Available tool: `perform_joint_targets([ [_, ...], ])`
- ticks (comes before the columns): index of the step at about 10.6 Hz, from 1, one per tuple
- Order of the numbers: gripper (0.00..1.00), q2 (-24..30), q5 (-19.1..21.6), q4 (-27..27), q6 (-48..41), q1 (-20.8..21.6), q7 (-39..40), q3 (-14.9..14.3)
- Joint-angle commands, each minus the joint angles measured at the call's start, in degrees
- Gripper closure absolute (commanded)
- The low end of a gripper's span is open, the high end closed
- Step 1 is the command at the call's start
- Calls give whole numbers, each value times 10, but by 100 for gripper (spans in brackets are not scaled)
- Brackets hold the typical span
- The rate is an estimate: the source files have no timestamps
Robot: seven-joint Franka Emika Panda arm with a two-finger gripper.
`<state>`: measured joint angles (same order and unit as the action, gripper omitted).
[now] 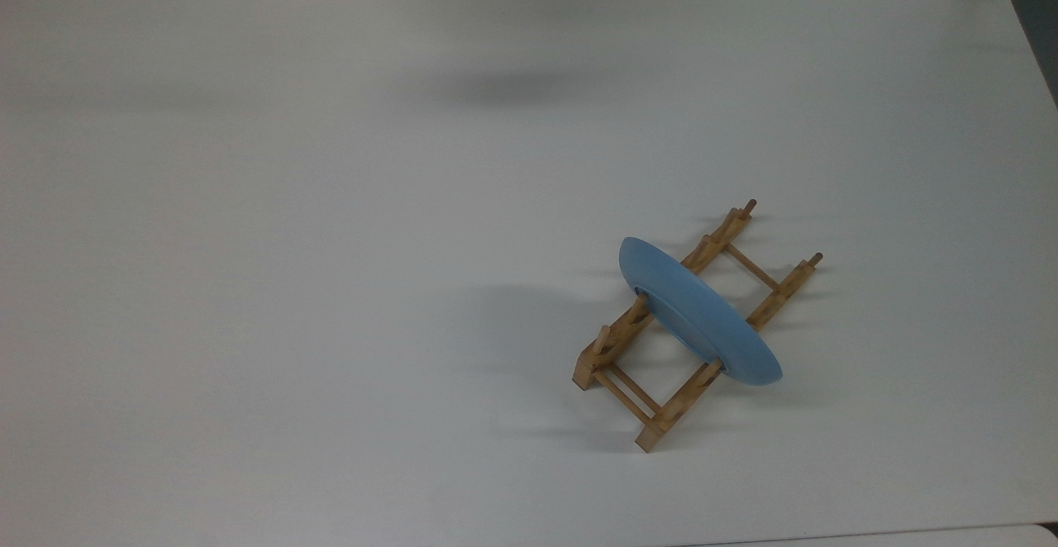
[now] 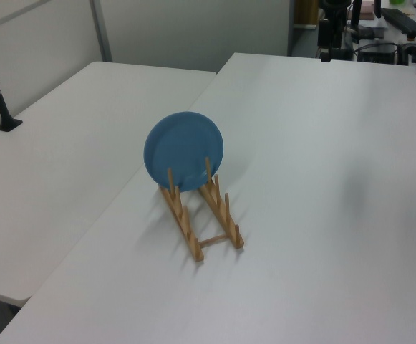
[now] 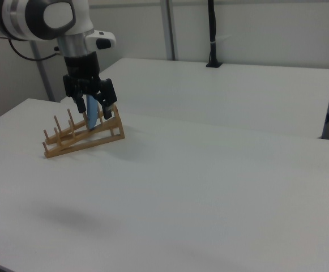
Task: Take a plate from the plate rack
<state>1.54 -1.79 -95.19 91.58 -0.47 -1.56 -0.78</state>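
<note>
White bench (image 1: 248, 283), matte, bare apart from one rack.

Nearest in the top view: the plate rack (image 1: 607, 342), light wood, two pegged rails joined by thin dowels. Rails run from about half past seven to half past one in the top view.

The plate (image 1: 698, 311), light blue, stands on edge in the rack and crosses both rails. It leans slightly and sits between pegs near the rack's middle. Seen from above, its rim line runs ten o'clock to four o'clock, square to the rails. In the left view its round face shows full-on.

Farthest: the hand (image 3: 92, 103), at the far edge of the bench in the top view. Its fingers are spread wide and hold nothing. From it the plate lies between four and five o'clock in the top view, well apart. In the right view the hand overlaps the rack, but its shadow falls far off on the bench, so I judge it high up and not at the plate.

Judgement: the fingers must straddle the upper rim, so the gap should cross the ten-to-four line.
</note>
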Motion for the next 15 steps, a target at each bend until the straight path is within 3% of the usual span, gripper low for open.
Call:
perform_joint_targets([
  [1, 0, 8, 12, -3, -11, 0, 8, -2],
  [7, 0, -1, 10, -2, -7, 2, 9, -2],
  [11, 0, -22, 7, 14, 22, 40, 5, 4],
  [13, 0, -56, 10, 57, 30, 64, -53, 4],
  [15, 0, -89, 0, 77, 116, 114, -152, 3],
])
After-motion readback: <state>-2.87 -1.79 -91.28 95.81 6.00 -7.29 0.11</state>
